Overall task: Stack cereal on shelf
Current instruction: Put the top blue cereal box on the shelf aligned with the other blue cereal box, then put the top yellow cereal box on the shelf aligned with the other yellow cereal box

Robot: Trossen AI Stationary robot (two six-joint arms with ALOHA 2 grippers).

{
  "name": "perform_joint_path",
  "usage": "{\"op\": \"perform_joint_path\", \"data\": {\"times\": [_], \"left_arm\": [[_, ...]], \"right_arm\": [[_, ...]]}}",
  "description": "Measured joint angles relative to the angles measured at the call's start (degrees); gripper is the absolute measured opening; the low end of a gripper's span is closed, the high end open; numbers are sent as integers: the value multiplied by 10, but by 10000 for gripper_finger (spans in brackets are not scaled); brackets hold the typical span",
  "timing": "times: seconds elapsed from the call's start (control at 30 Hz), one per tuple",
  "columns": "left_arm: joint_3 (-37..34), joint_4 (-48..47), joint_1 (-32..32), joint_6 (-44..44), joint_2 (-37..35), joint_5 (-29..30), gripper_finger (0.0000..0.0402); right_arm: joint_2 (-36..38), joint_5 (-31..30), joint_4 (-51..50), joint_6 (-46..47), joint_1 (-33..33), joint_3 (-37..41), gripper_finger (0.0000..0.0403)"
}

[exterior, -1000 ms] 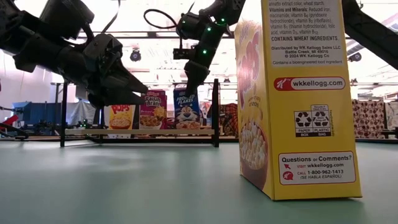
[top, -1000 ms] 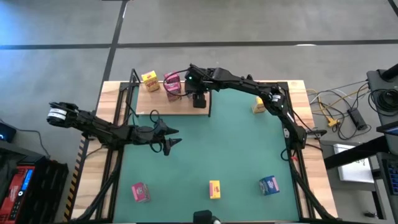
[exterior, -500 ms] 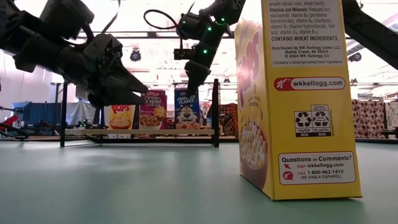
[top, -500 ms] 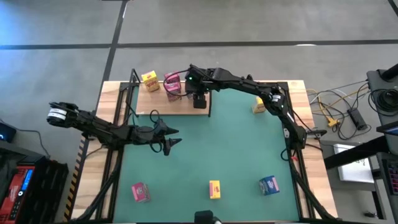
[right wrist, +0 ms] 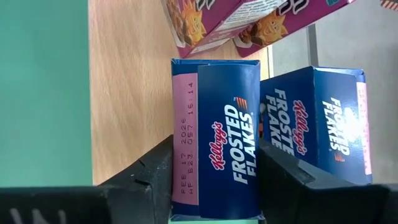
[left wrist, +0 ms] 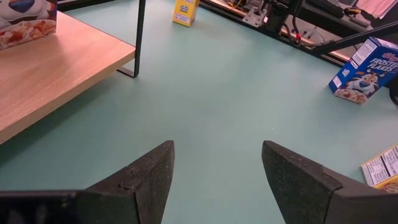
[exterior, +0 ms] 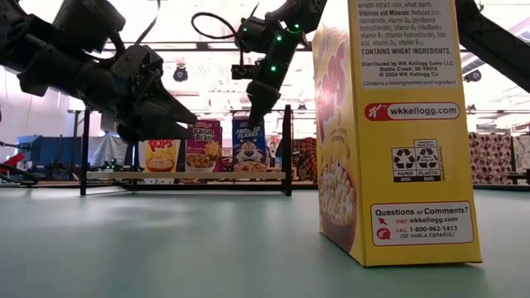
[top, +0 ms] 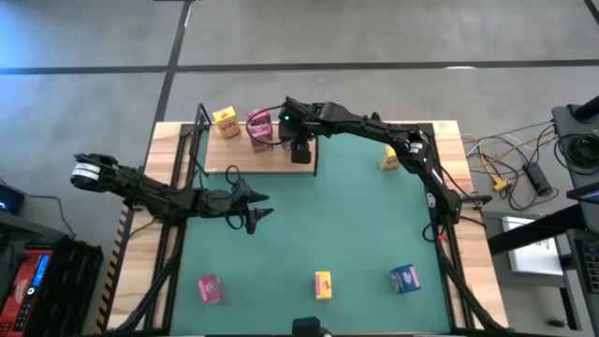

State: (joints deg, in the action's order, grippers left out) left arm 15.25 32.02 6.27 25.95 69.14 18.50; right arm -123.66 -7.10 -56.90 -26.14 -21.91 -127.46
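The shelf [top: 245, 156] is a pale wooden board with black uprights at the table's far side. On it stand a yellow cereal box [top: 226, 122], two pink ones [top: 259, 128] and two blue ones [exterior: 248, 147]. My right gripper [top: 298, 150] reaches down over the board's right end and is shut on a blue box [right wrist: 214, 124]. Close beside that box is a second blue box [right wrist: 317, 118]. My left gripper [top: 255, 213] hangs open over the green mat, left of centre, with nothing between its fingers [left wrist: 149, 174]. My right gripper pinches the blue box between its two fingers [right wrist: 155, 177], one on each long side of the top panel [right wrist: 186, 155]. The fingers slant down from above and from the table's right. The box stands upright with its bottom on the shelf board.
Loose boxes stand on the mat: pink [top: 211, 288], yellow [top: 323, 284] and blue [top: 404, 278] near the front edge, and a yellow one [top: 390, 159] at the far right. The front yellow box [exterior: 397, 132] fills the right of the low view. Cables lie right of the table.
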Motion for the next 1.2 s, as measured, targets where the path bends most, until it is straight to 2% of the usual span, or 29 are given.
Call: {"op": "perform_joint_path", "data": {"times": [0.2, 0.53, 0.73, 1.0, 1.2], "left_arm": [[0, 0, 0, 0, 0, 0, 227], [0, -13, 0, 0, 0, 0, 227], [0, -14, 0, -4, 0, 0, 227], [0, -17, 0, -4, 0, 0, 227], [0, -17, 0, -4, 0, 0, 227]], "right_arm": [[0, 10, 0, 21, 0, 0, 154], [2, 10, 2, 21, 0, 0, 221], [4, -15, -1, 17, 0, -18, 247], [4, -19, -14, 21, 0, -64, 258], [16, -20, -50, 82, 6, -74, 250]]}}
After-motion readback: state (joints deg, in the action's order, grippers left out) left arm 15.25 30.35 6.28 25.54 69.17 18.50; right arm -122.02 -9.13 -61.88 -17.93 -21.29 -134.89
